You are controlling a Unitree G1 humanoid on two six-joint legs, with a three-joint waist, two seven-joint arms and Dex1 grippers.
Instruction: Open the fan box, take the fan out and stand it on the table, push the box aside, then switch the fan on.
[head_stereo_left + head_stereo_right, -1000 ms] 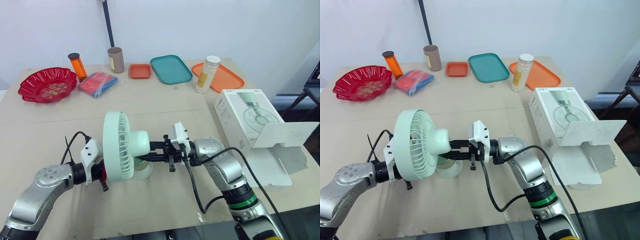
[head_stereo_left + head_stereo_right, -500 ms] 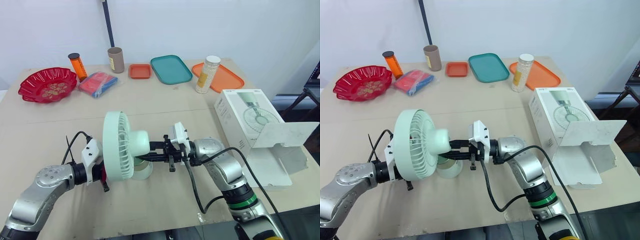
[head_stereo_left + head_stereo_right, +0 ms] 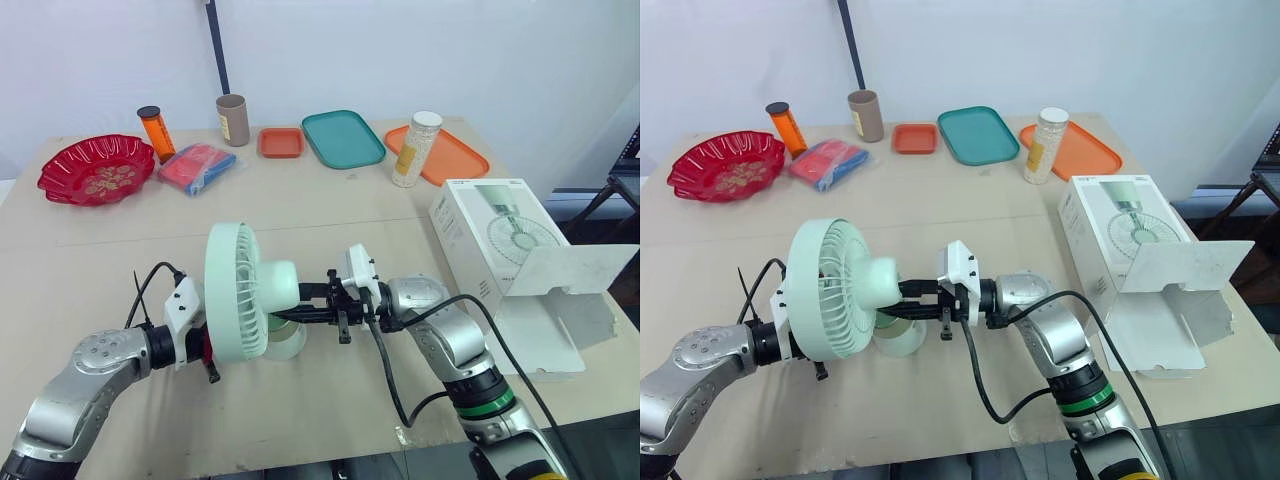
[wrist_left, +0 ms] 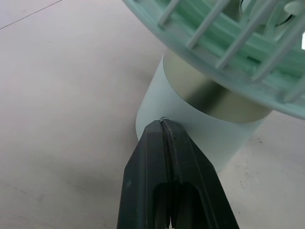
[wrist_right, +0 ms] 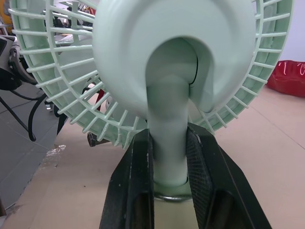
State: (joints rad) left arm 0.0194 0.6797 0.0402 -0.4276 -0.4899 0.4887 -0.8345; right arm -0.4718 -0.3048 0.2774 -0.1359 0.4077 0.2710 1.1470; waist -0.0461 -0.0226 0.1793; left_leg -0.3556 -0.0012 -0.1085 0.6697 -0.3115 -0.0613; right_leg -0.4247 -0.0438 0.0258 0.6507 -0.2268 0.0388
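Observation:
The mint-green fan (image 3: 240, 292) stands upright on the table's near middle on its round base (image 4: 190, 119), its head facing my left arm. My right gripper (image 5: 169, 140) comes in from the right, shut on the fan's stem (image 5: 167, 109) just above the base. My left gripper (image 4: 163, 125) is shut with nothing in it, and its tips touch the side of the base under the fan head. The white fan box (image 3: 495, 235) lies at the table's right edge, its flap (image 3: 570, 270) hanging open.
Along the far edge stand a red bowl (image 3: 97, 168), an orange bottle (image 3: 155, 132), a red-and-blue packet (image 3: 196, 166), a brown cup (image 3: 231, 119), a small orange tray (image 3: 279, 142), a teal tray (image 3: 343, 137), a white jar (image 3: 416, 148) and an orange tray (image 3: 450, 155).

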